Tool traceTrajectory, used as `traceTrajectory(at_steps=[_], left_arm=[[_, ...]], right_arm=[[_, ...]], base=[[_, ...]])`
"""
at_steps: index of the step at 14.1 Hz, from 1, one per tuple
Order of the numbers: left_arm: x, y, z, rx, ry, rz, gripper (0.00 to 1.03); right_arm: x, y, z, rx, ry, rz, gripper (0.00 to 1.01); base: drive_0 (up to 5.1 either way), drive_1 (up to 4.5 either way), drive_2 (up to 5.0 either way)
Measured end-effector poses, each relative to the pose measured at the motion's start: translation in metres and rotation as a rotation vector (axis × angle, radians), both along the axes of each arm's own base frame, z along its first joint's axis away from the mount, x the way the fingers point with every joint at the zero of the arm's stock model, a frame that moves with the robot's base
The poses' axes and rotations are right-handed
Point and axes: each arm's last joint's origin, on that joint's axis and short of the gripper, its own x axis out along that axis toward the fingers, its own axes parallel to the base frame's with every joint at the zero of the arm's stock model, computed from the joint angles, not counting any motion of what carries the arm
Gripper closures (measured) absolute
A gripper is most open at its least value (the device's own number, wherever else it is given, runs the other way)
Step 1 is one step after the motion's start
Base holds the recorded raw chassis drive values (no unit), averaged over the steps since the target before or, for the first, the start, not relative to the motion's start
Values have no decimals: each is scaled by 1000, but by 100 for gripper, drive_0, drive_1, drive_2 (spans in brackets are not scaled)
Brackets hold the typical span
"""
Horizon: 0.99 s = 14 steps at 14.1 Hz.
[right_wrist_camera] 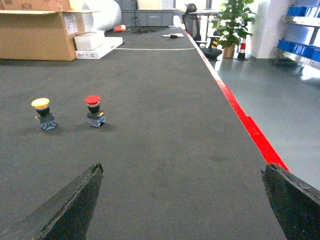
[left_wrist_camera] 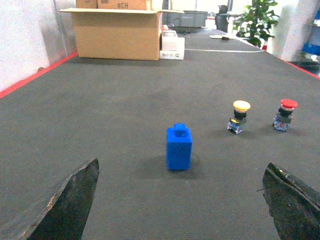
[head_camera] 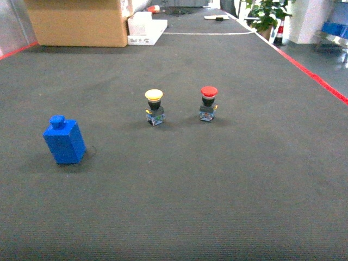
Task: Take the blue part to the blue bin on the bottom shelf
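On the near left of the dark desk (head_camera: 217, 190) in the head view stands the blue part (head_camera: 64, 140), upright, a stub on top, well apart from the yellow button (head_camera: 154, 106) and red button (head_camera: 208, 103); no claw shows; from the left wrist the left claw (left_wrist_camera: 180, 200) is spread wide with the part centred beyond it; it looks rigid, light, smooth plastic, best pinched across its flat sides; from the right wrist the right claw (right_wrist_camera: 180, 200) is spread over bare mat, blue bins (right_wrist_camera: 305, 12) far right.

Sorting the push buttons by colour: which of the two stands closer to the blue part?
The yellow-capped button. It stands between the blue part and the red-capped button, which sits farther right.
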Motion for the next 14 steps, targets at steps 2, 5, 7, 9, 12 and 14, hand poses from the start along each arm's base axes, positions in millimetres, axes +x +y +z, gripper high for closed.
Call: traceTrajectory(at_steps=[2,5,7,9,12,14], left_arm=[[0,0,0,0,0,0,5],[0,0,0,0,0,0,5],[0,0,0,0,0,0,5],[0,0,0,0,0,0,5],[0,0,0,0,0,0,5],[1,-3,-3,-76,216,47,5]], right_arm=[[0,0,0,0,0,0,3],[0,0,0,0,0,0,3],[0,0,0,0,0,0,3],[0,0,0,0,0,0,3],[0,0,0,0,0,0,3],[0,0,0,0,0,0,3]], base=[[0,0,0],[0,0,0],[0,0,0],[0,0,0],[0,0,0],[0,0,0]])
